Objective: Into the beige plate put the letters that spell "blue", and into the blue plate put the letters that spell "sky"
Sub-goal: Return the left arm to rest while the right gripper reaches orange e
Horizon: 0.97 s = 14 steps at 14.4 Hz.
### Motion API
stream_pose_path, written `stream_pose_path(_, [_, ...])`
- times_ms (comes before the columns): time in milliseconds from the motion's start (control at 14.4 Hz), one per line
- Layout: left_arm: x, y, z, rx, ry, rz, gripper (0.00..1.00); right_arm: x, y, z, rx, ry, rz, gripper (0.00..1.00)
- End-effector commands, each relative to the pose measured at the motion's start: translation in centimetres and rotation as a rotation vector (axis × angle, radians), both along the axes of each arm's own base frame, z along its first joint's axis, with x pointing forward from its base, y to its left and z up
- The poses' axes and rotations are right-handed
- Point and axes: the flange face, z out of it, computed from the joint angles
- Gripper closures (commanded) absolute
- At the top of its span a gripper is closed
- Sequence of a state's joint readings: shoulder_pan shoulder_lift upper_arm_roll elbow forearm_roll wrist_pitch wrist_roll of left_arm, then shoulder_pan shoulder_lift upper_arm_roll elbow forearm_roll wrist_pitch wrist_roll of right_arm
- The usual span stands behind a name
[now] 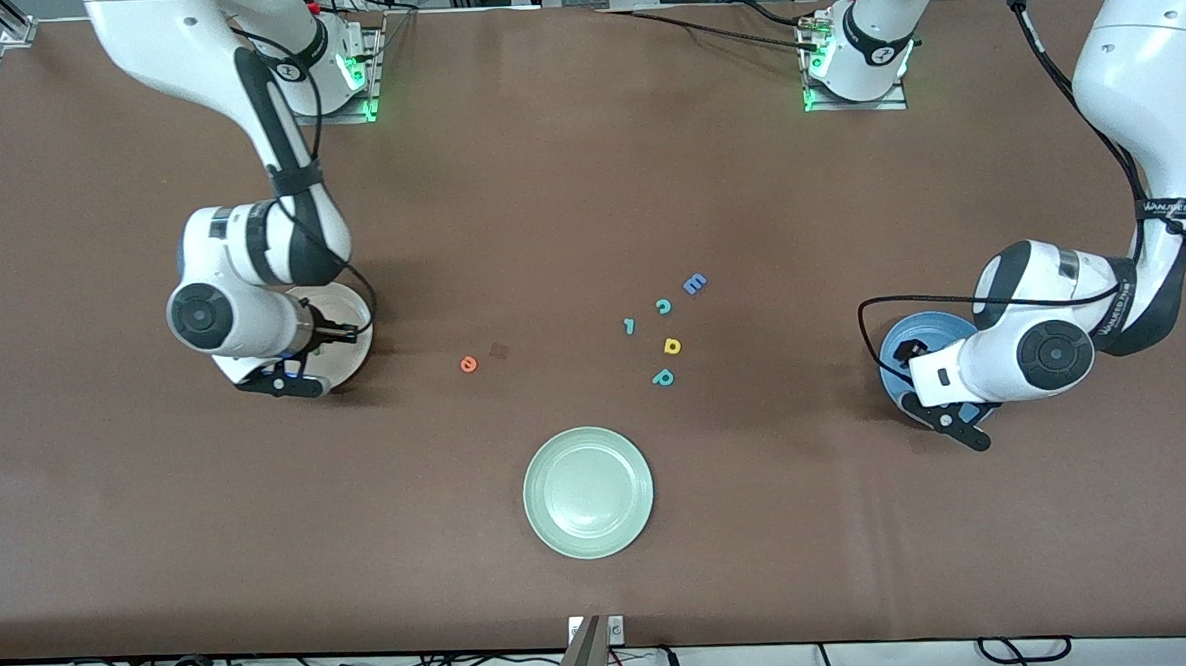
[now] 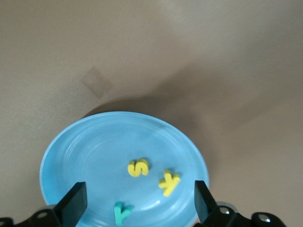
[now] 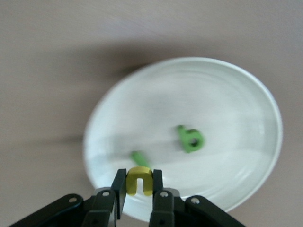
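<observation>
My left gripper (image 2: 140, 201) hangs open over the blue plate (image 2: 94, 146), with nothing between its fingers. In that plate lie a yellow s (image 2: 138, 167), a yellow k (image 2: 169, 182) and a teal y (image 2: 121, 212). My right gripper (image 3: 139, 182) is shut on the yellow u (image 3: 139, 178), just above the beige plate (image 3: 227, 109). A green b (image 3: 191, 138) and a thin green l (image 3: 139, 158) lie in the beige plate. The orange e (image 1: 469, 363) rests on the table between the beige plate (image 1: 357, 313) and the other loose letters.
A pale green plate (image 1: 588, 491) sits near the front camera at mid-table. Loose letters lie in a cluster farther from the camera than it: a blue E (image 1: 694, 285), a teal c (image 1: 663, 307), a small teal piece (image 1: 630, 325), a yellow letter (image 1: 672, 347) and a teal p (image 1: 663, 377).
</observation>
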<state>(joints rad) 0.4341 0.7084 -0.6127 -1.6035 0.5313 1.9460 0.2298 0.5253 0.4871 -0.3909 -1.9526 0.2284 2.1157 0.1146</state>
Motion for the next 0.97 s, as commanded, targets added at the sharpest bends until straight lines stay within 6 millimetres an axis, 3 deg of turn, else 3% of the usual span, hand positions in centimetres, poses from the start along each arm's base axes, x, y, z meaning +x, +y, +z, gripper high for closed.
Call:
stream_pose_path(0, [-0.3, -3.5, 5.3, 0.052, 0.003, 0.063, 0.0, -1.8, -0.9, -0.5, 0.029, 0.039, 0.045, 1.0])
stream_pose_path(139, [-0.1, -5.5, 9.5, 0.091, 0.004, 0.221, 0.0, -2.6, -1.5, -1.2, 0.03, 0.052, 0.039, 1.0])
stream_pose_path(209, [-0.2, -6.5, 11.9, 0.105, 0.006, 0.282, 0.0, -2.7, -1.4, -1.2, 0.031, 0.057, 0.04, 0.84])
stream_pose_path(278, [-0.2, -6.8, 13.9, 0.11, 0.009, 0.327, 0.0, -2.7, -1.4, -1.4, 0.032, 0.061, 0.035, 0.38])
stream_pose_path(348, [-0.2, -6.6, 15.7, 0.108, 0.014, 0.357, 0.0, -2.6, -1.4, -1.3, 0.033, 0.06, 0.034, 0.0])
stream_pose_path(487, [-0.4, -6.6, 20.1, 0.045, 0.003, 0.401, 0.0, -2.0, -1.3, -0.1, 0.04, 0.037, 0.033, 0.0])
stream_pose_path(626, [-1.2, -5.1, 23.6, 0.002, -0.01, 0.473, 0.0, -0.2, -0.5, 2.0, 0.051, -0.016, 0.04, 0.0])
stream_pose_path(835, [-2.7, -3.7, 27.6, -0.019, -0.036, 0.558, 0.0, 3.7, 3.2, 4.1, 0.053, -0.115, 0.087, 0.0])
stream_pose_path(905, [-3.1, -4.0, 28.8, -0.018, -0.056, 0.524, 0.0, 5.1, 4.6, 3.8, 0.046, -0.138, 0.11, 0.0])
